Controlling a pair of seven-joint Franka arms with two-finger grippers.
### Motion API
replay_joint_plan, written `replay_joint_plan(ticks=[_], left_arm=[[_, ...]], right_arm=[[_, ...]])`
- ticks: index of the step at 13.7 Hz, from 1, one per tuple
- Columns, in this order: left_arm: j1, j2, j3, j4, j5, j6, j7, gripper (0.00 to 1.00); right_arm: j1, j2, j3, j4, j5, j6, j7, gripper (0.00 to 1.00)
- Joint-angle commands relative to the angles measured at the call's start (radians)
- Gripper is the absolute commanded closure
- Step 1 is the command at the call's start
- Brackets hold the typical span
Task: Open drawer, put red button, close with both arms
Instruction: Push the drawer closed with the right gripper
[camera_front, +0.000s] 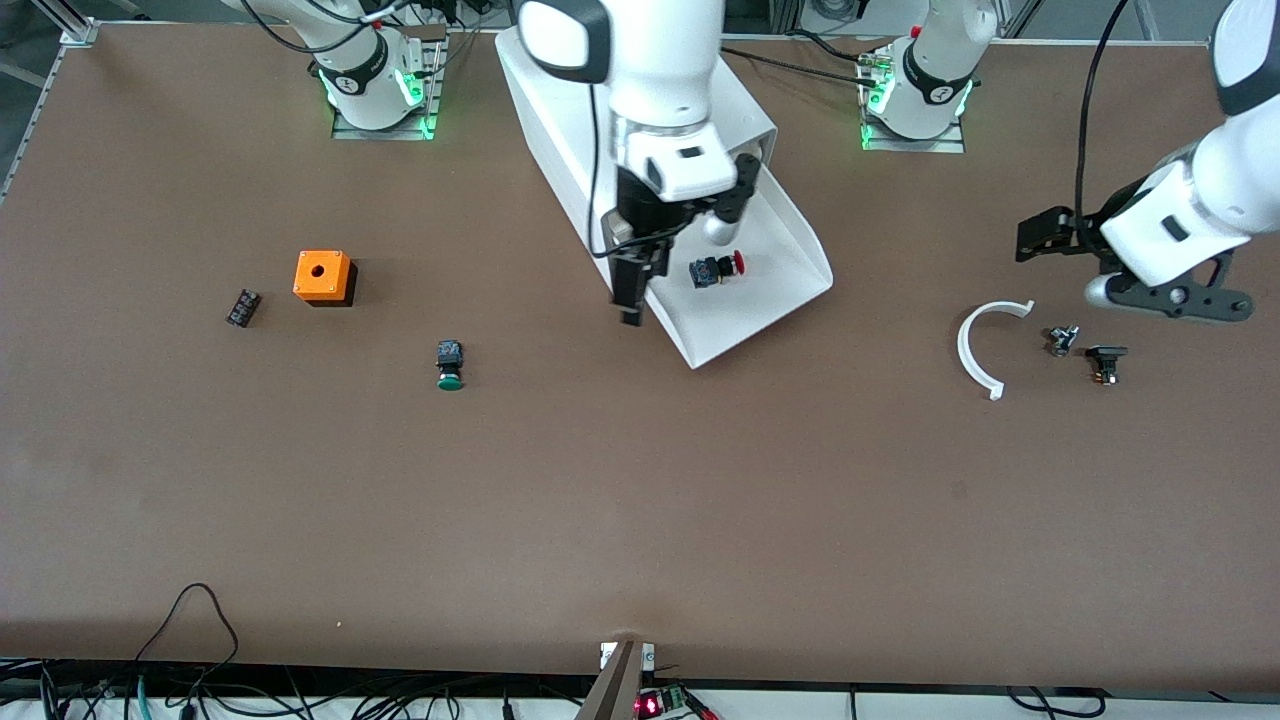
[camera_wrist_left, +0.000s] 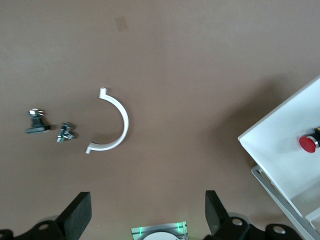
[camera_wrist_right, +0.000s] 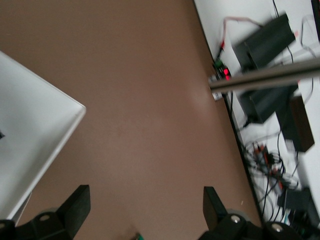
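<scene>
The right tool (camera_front: 640, 270) hangs over the open drawer (camera_front: 770, 300), at the drawer's edge toward the right arm's end of the counter (camera_front: 640, 500). Its fingers (camera_wrist_right: 75, 205) stand wide apart and hold nothing. Just beside it, the red button (camera_front: 717, 269) lies on its side on the drawer's white floor, cap pointing toward the left arm's end; it is the only thing in the drawer. The drawer is pulled well out of the white cabinet (camera_front: 560, 110), which stands between the two arm bases.

The left tool (camera_front: 1045, 240) hovers over the counter at the left arm's end, well apart from the drawer, its fingers (camera_wrist_left: 77, 212) also spread wide and empty; this arm is moving. Below it on the counter lie one white curved strip (camera_front: 975, 350) and two small dark metal parts (camera_front: 1085, 350) side by side.

Toward the right arm's end, away from the right tool, lie one green-capped button (camera_front: 449, 365), one orange box (camera_front: 322, 276) with a hole in its top, and one small black block (camera_front: 242, 307).
</scene>
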Motion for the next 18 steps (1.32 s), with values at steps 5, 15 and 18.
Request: replay_joint_plan(ticks=[5,15,18], left_arm=[[-0.099,0.072,0.0,-0.314,-0.102,0.532,-0.161,0.0],[-0.305,0.178,-0.099,-0.573,-0.102,0.965,-0.636,0.0],[-0.305,0.156,-0.176,-0.606,-0.101,0.953,-0.733,0.0]], right_arm=[[-0.14,-0.04,-0.014,-0.073,0.091,-0.192,0.394,0.0],[-0.495,-0.217,-0.04,-0.333,0.192,-0.222,0.805,0.0],[-0.63,-0.27,-0.04,-0.334,0.264,-0.219,0.799,0.0]])
